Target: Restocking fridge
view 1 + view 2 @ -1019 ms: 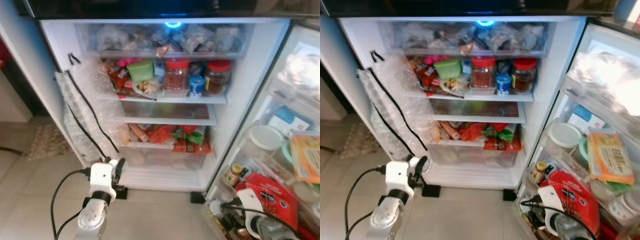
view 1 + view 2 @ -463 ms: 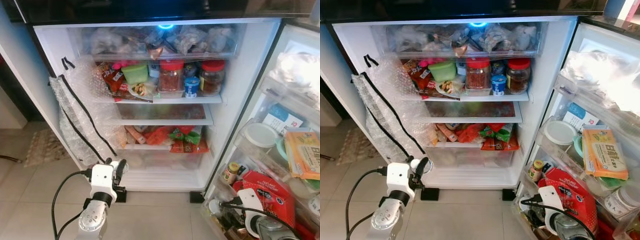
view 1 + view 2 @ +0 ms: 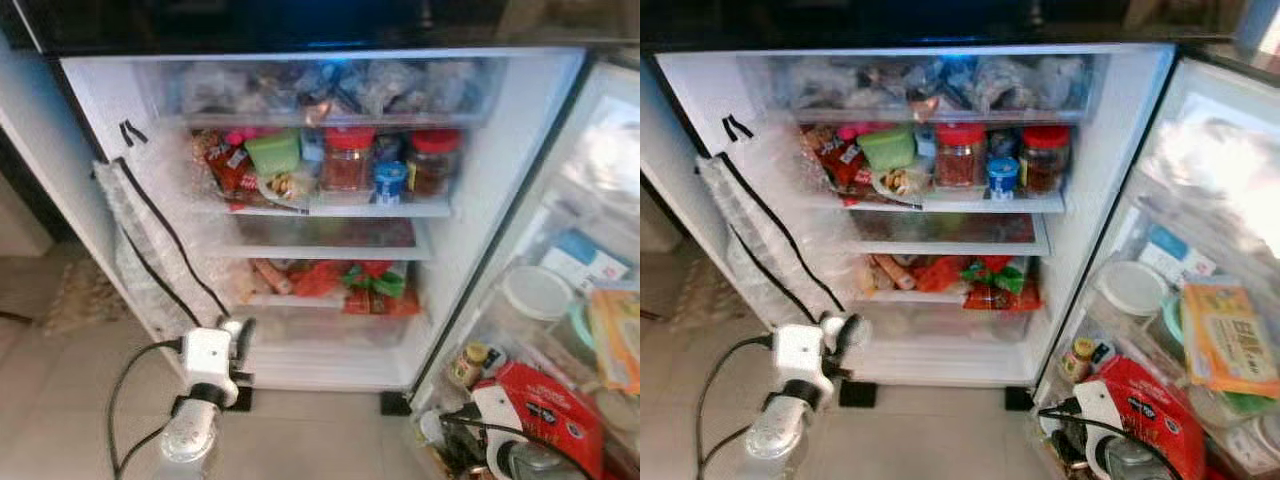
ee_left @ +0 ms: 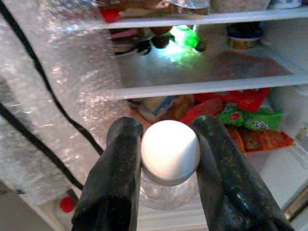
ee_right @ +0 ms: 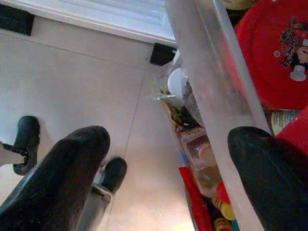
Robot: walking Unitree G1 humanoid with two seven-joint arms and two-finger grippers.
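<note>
Bottle (image 4: 169, 154) is getting clamped at its white cap by the left gripper (image 4: 166, 159); I'd keep it upright while aiming for the middle shelf's (image 3: 330, 240) front edge. Right gripper (image 5: 163, 163) is hanging released.

Left arm: raised low in front of the robot, silver forearm and white wrist angled up and forward, a black cable looping off its left side.
Left gripper (image 4: 169, 159): both black fingers (image 4: 113, 183) clamped on the white cap of a clear bottle (image 4: 170, 151), one on each side of it.
Right arm: low at the robot's right, white wrist housing with a black cable.
Right gripper (image 5: 163, 168): fingers (image 5: 57, 178) spread wide apart, pointing down, with nothing between them.
</note>
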